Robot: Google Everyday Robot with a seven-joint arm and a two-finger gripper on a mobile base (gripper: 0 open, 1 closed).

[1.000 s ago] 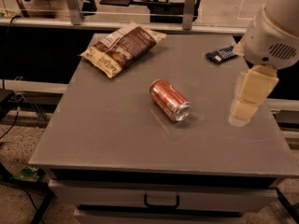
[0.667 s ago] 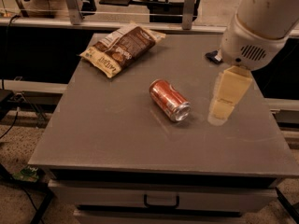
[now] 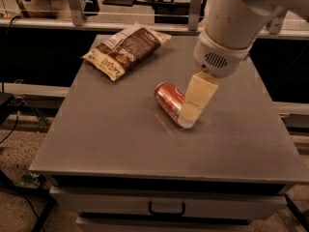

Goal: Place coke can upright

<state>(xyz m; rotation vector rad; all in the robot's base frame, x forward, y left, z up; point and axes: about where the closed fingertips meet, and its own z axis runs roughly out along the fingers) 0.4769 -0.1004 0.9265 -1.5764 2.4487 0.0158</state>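
Observation:
The coke can is red with silver ends and lies on its side near the middle of the grey table, one end pointing to the back left. My gripper hangs from the white arm at the upper right. Its cream fingers reach down over the can's near right end and hide that end. I cannot tell whether it touches the can.
A brown-and-cream snack bag lies at the table's back left. A drawer with a handle sits below the table's front edge. Metal rails and dark furniture stand behind the table.
The arm has moved left, from the table's right side to the can. The gripper now covers the can's near end. The can has not moved.

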